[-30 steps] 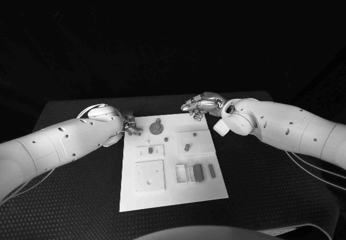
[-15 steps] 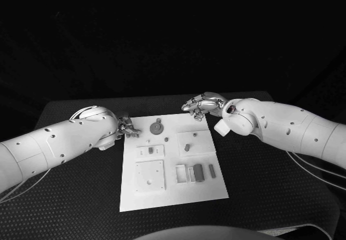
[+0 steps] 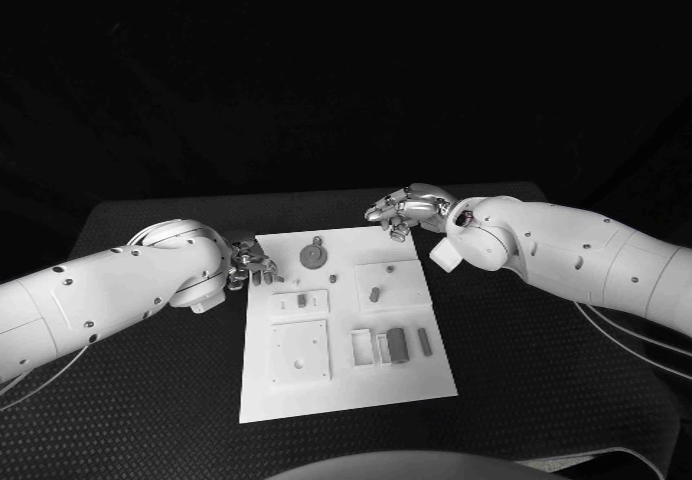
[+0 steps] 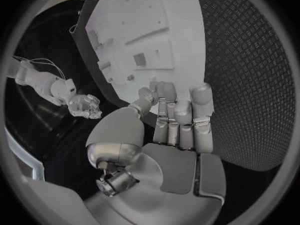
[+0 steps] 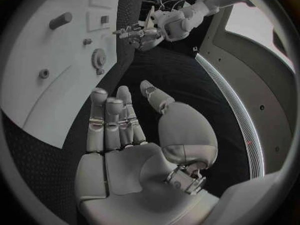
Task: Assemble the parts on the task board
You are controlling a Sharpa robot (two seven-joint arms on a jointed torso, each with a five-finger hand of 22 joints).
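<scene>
The white task board (image 3: 346, 385) lies in the middle of the black table. On its far part lie a grey gear (image 3: 313, 256), a small peg (image 3: 332, 278) and a short grey part (image 3: 374, 294) on a raised square. Two grey blocks (image 3: 397, 346) lie near its middle right. My left hand (image 3: 248, 266) hovers at the board's far left edge beside the gear, its fingers (image 4: 178, 115) curled. My right hand (image 3: 400, 213) hangs over the board's far right corner, palm bare and fingers (image 5: 109, 120) extended. The gear (image 5: 99, 58) lies beyond them.
A small grey piece (image 3: 300, 299) sits in a square plate left of centre, with a larger square plate (image 3: 300, 352) below it. Black table mat (image 3: 548, 360) surrounds the board on both sides. The table's far edge runs just behind both hands.
My left arm has drawn back and its hand has slid slightly nearer along the board's left edge. The right hand and the parts have stayed put.
</scene>
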